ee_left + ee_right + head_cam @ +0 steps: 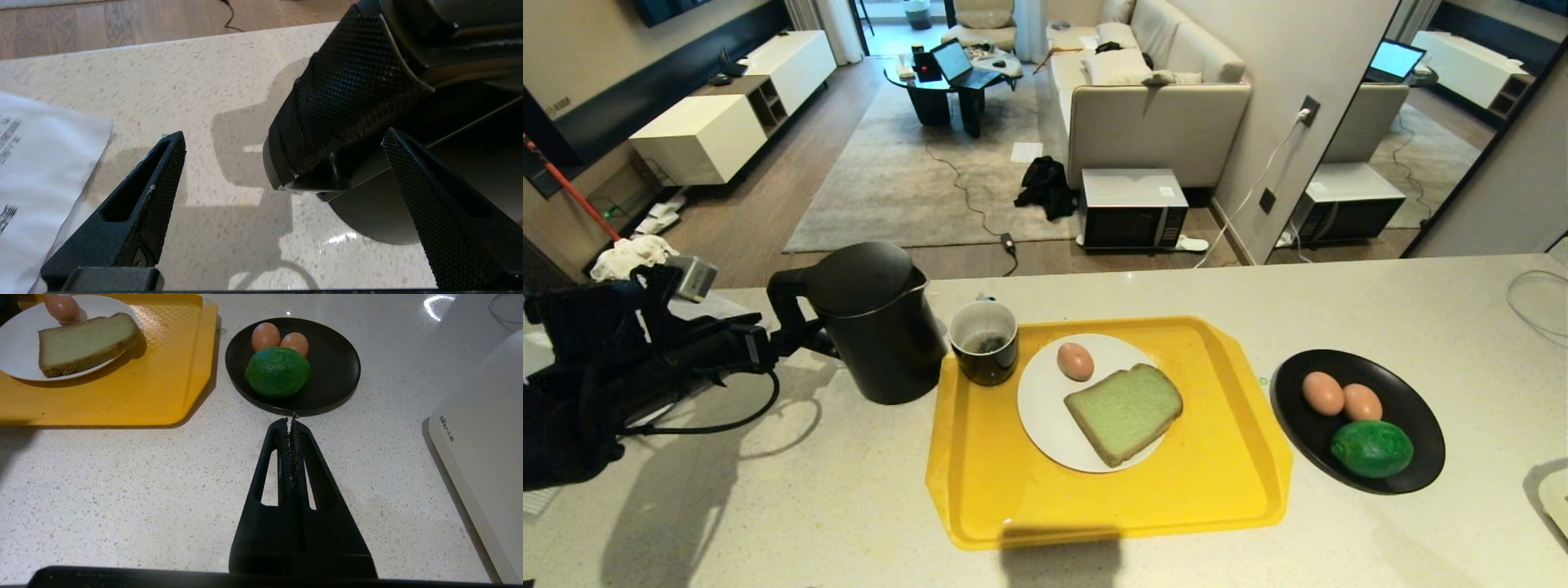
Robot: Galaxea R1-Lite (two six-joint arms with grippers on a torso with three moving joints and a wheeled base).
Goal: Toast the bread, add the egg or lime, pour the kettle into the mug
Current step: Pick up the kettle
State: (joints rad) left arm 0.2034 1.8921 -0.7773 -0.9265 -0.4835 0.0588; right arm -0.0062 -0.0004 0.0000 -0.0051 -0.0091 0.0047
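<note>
The left gripper (282,139) was held wide apart at the worktop's (768,506) left edge, the kettle's (874,322) handle standing between its fingers, ungrasped. On the yellow tray (1217,482) were placed the mug (984,341), the egg (1075,361) and the bread (1125,411). The lime (1372,448) lay in the black dish (1413,408) near the right edge. The right gripper (291,418) was pressed closed, empty.

Yellow tray (1225,482), black kettle (882,335), pale-green bread (1125,412)

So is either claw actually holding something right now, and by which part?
Nothing is held. The left claw is open around the tall matte black kettle's loop handle, not clamped. The right claw is shut on nothing, above the counter.
</note>
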